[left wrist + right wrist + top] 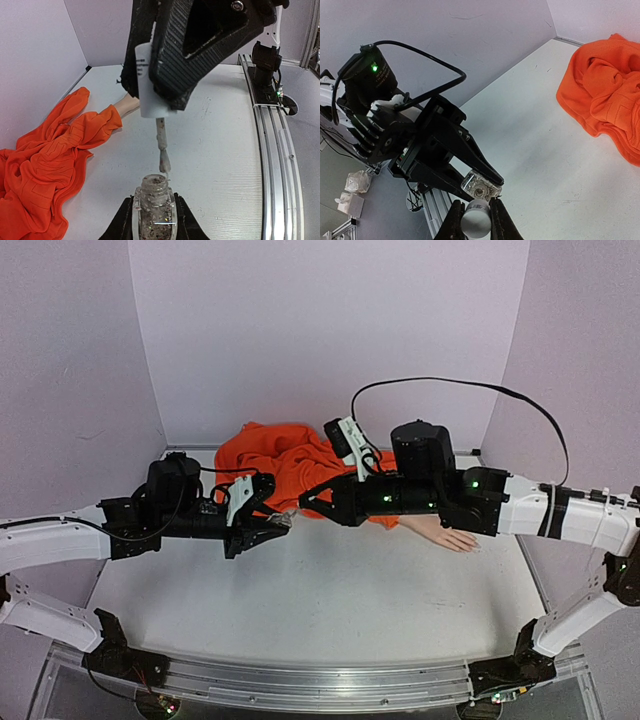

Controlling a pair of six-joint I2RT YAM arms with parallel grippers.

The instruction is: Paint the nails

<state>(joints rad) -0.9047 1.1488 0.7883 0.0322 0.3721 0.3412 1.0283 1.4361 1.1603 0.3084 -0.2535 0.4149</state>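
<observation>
My left gripper (278, 524) is shut on a small clear bottle (154, 204) of glittery polish, held upright and open-mouthed above the table. My right gripper (308, 497) is shut on the bottle's white cap (149, 87). The cap's brush (163, 150) hangs just above the bottle mouth, its tip at the rim. The right wrist view shows the cap (476, 222) between my fingers, with the bottle (481, 184) just beyond. The pale mannequin hand (448, 534) lies flat at the right, coming out of the orange sleeve (290, 465). Its nails are too small to make out.
The orange cloth (47, 160) is heaped at the back centre of the white table (330, 590). An aluminium rail (300, 687) runs along the near edge. Lilac walls enclose the table on three sides. A black cable (450, 383) loops above the right arm.
</observation>
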